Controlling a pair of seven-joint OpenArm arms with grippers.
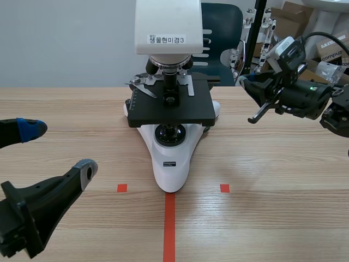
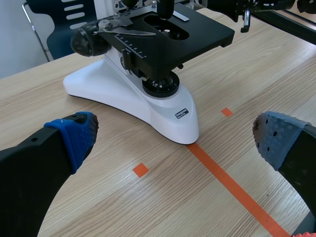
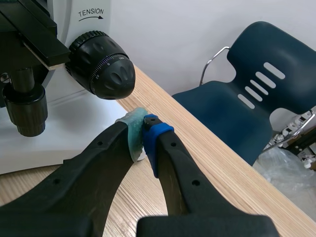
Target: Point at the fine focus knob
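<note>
The microscope (image 1: pixel 170 136) stands mid-worktop (image 1: pixel 272 180), close to the far edge. The little knob (image 3: pixel 120 79) sticks out of its side. The right gripper (image 3: pixel 143 124) is pinched closed on nothing, and the knob sits just ahead of its tips, not touching. The left gripper (image 1: pixel 60 148) is wide open near the worktop's left edge.

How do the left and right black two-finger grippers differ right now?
The black left gripper is wide open; the black right gripper is shut, pads together. The left gripper sits low, well short of the white-and-black microscope's front; the right gripper is at the microscope's side, the black ribbed focus knob just ahead of its tips. Both hold nothing; each has one blue pad.
</note>
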